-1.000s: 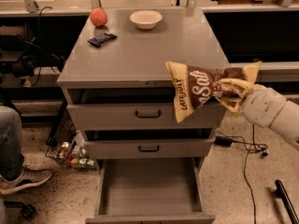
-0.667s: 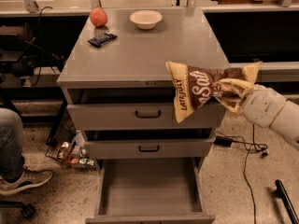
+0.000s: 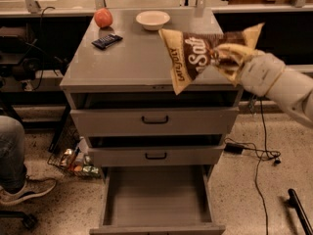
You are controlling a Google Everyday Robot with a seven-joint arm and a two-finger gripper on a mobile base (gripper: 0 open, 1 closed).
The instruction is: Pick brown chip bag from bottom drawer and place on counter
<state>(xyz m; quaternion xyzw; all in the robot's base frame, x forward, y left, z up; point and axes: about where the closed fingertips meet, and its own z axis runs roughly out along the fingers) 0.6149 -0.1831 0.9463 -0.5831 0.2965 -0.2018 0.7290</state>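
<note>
Aloft over the right front corner of the counter point(image 3: 132, 58), the brown chip bag point(image 3: 198, 55) hangs clear of the surface. Its long axis runs nearly level, with one cream end dipping left toward the counter's front edge and the other rising right. At the counter's right side, the gripper point(image 3: 230, 58) has its fingers clamped on the bag's right part. Below the counter, the bottom drawer point(image 3: 156, 199) stands pulled out.
</note>
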